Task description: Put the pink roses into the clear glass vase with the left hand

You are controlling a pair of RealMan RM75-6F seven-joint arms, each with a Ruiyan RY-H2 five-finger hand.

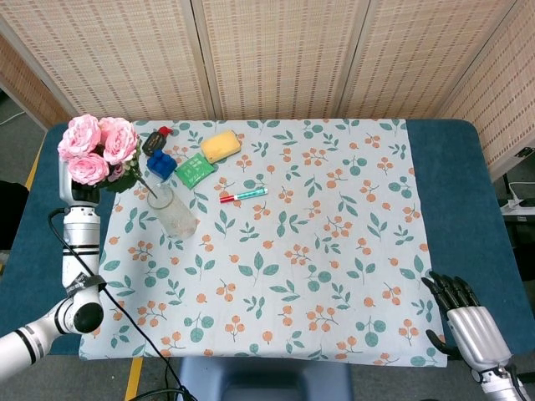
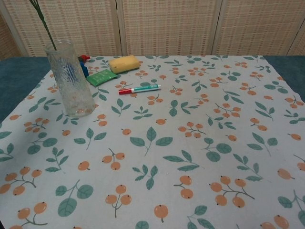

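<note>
The pink roses (image 1: 96, 147) are held high over the table's left edge, and the blooms cover most of my left hand (image 1: 73, 189) that grips them. Their thin green stem (image 2: 43, 24) slants down to the right. Its tip sits at the rim of the clear glass vase (image 1: 173, 213), and whether it is inside I cannot tell. The vase (image 2: 71, 78) stands upright on the floral cloth (image 1: 334, 251). My right hand (image 1: 468, 327) lies at the front right corner, fingers apart, holding nothing.
Behind the vase lie a blue brick (image 1: 160, 164), a black bottle with a red cap (image 1: 155, 140), a green packet (image 1: 195, 170) and a yellow sponge (image 1: 221, 145). A red and green pen (image 1: 242, 195) lies right of the vase. A woven screen (image 1: 276, 50) closes the back.
</note>
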